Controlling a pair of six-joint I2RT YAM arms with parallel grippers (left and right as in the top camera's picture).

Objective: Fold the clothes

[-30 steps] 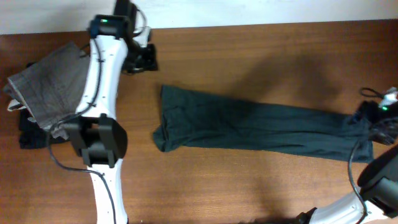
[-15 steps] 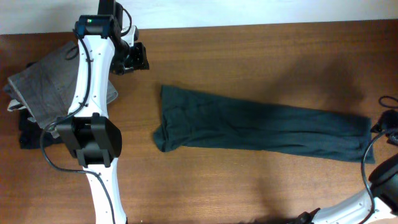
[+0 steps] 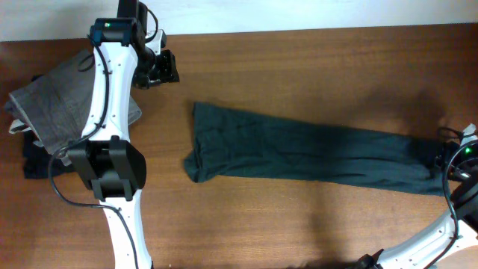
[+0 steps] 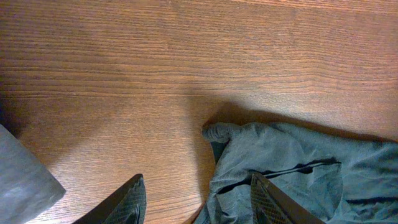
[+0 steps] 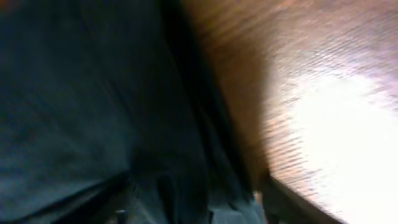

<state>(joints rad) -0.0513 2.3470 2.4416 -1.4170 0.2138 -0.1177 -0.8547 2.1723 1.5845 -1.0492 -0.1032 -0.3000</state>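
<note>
The clothes (image 3: 314, 153), a dark teal shirt, lie folded into a long strip across the table, plain side up. My left gripper (image 3: 160, 69) hovers up and to the left of the strip's left end, not touching it. In the left wrist view this gripper (image 4: 199, 205) is open, and a crumpled corner of the clothes (image 4: 292, 168) lies under its right finger (image 4: 273, 202). My right gripper (image 3: 450, 155) sits over the strip's right end. The right wrist view is blurred. There its jaws (image 5: 205, 208) stand apart with dark cloth (image 5: 93, 93) between and under them.
Folded grey trousers (image 3: 63, 104) rest on a black folded garment (image 3: 33, 161) at the far left, beside the left arm (image 3: 112, 134). The table's back edge (image 3: 299, 31) runs along the top. Bare wood (image 3: 299, 224) shows in front of the strip.
The left arm shifted slightly left and then held still. The right gripper pulled off past the shirt's right end, then came back over it. The strip's right end lies flatter.
</note>
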